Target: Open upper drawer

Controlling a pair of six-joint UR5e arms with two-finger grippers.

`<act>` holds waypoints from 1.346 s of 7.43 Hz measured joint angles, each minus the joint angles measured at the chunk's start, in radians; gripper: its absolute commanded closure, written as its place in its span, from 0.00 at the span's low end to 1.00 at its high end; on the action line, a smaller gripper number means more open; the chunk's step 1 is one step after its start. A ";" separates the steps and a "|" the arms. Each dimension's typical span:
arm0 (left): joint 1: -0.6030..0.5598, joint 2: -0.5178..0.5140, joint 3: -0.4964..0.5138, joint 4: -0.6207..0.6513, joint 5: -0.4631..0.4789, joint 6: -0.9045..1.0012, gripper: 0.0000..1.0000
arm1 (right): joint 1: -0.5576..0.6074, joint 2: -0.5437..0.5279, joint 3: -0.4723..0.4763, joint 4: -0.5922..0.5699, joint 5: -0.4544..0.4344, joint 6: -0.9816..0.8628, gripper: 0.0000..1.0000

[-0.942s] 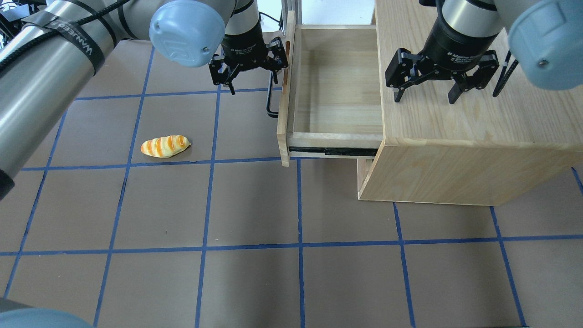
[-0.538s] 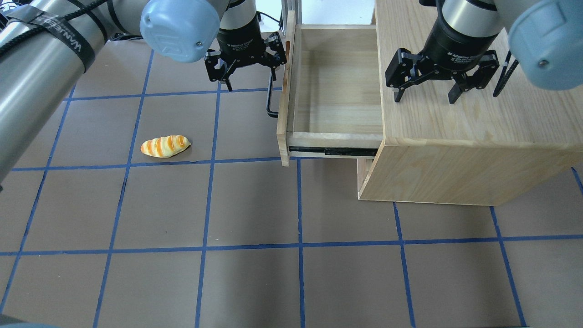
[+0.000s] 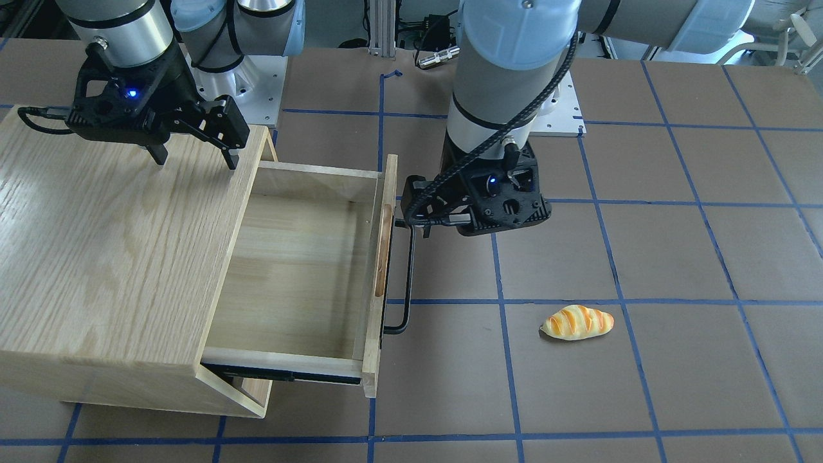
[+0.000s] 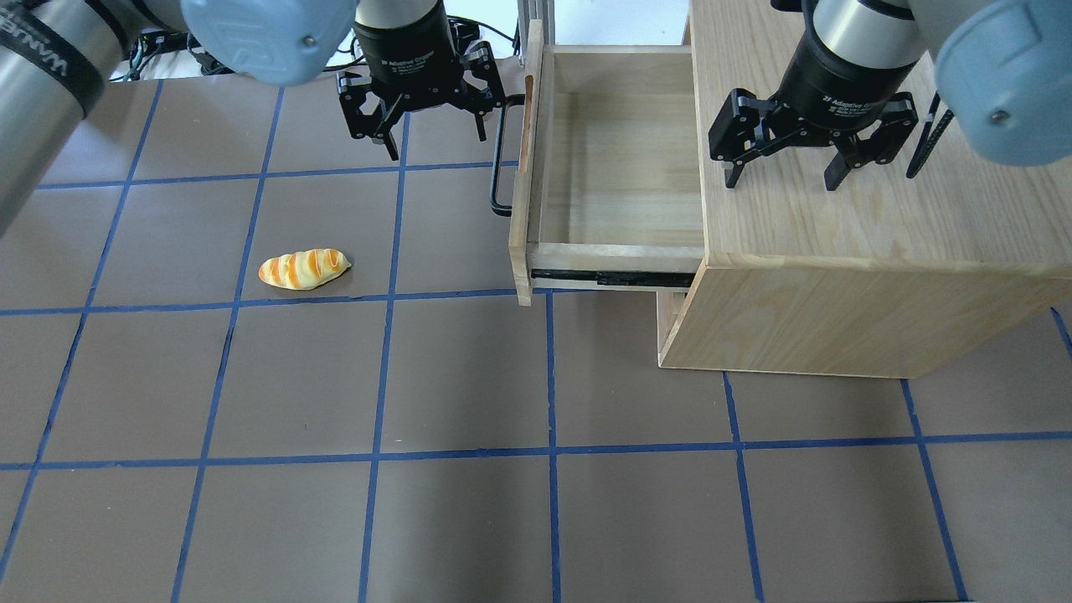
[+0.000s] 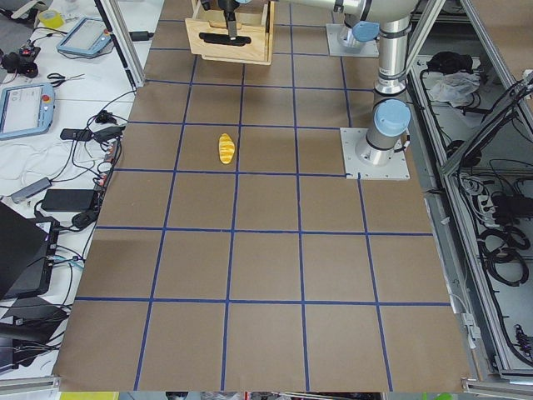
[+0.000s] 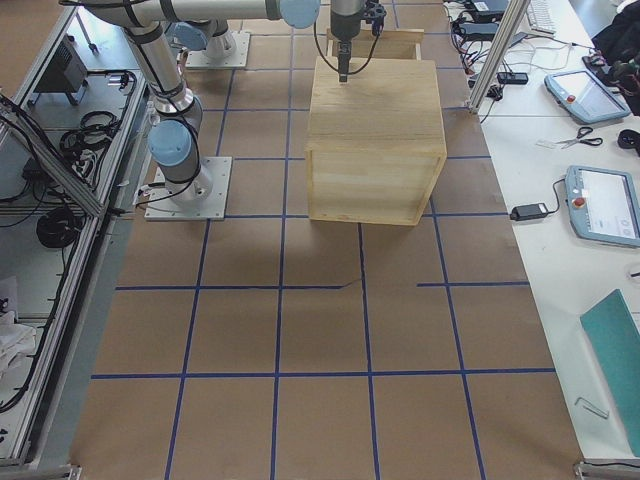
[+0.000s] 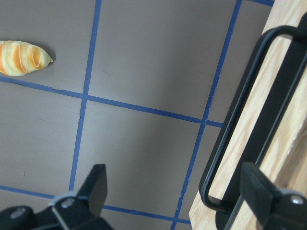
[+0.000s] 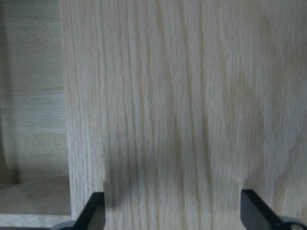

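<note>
The upper drawer (image 4: pixel 620 167) stands pulled far out of the wooden cabinet (image 4: pixel 879 218) and is empty inside. Its front panel carries a long black bar handle (image 4: pixel 497 172). The drawer also shows in the front view (image 3: pixel 302 270). My left gripper (image 4: pixel 437 144) is open and empty, hovering above the table just left of the handle, apart from it. The left wrist view shows the handle (image 7: pixel 240 134) to the right between the open fingers (image 7: pixel 96 187). My right gripper (image 4: pixel 781 180) is open and empty above the cabinet's oak-grain top.
A toy bread roll (image 4: pixel 303 269) lies on the brown table left of the drawer. A plain wooden panel (image 4: pixel 667 322) sits below the open drawer. The cabinet takes up the table's right back part.
My left gripper has drawn away from the drawer handle, to the left and back. The drawer and the right gripper have not moved.
</note>
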 measured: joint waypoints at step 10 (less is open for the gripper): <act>0.294 0.178 -0.160 0.026 0.030 0.524 0.00 | 0.000 0.000 0.000 0.000 0.000 0.000 0.00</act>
